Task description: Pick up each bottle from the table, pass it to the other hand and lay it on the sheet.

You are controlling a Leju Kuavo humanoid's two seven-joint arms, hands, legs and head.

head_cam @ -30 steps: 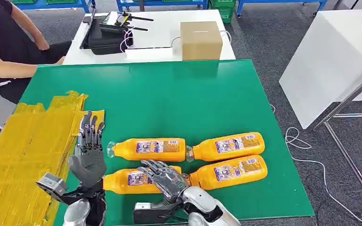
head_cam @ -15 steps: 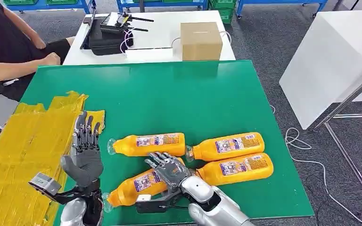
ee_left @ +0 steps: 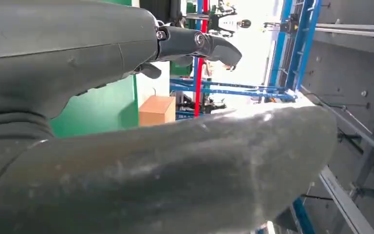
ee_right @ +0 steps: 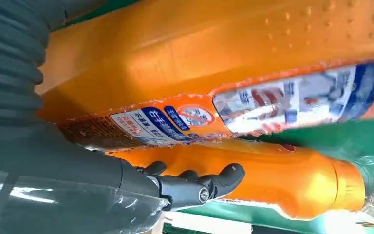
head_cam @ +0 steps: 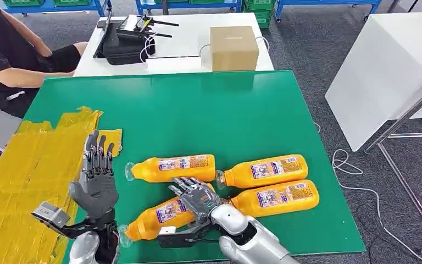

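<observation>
Bottles: four orange bottles lay on the green table; the near-left bottle was tilted, cap toward the robot.
Sheet: the yellow sheet lay at the table's left.
Right hand: fingers stretched out over the tilted bottle, not yet holding it.
Left hand: raised, fingers straight and apart, holding nothing.
Around: the cardboard box stood beyond the table.

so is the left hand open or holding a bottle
Open: the left hand is raised beside the bottles with fingers spread and an empty palm.
</observation>
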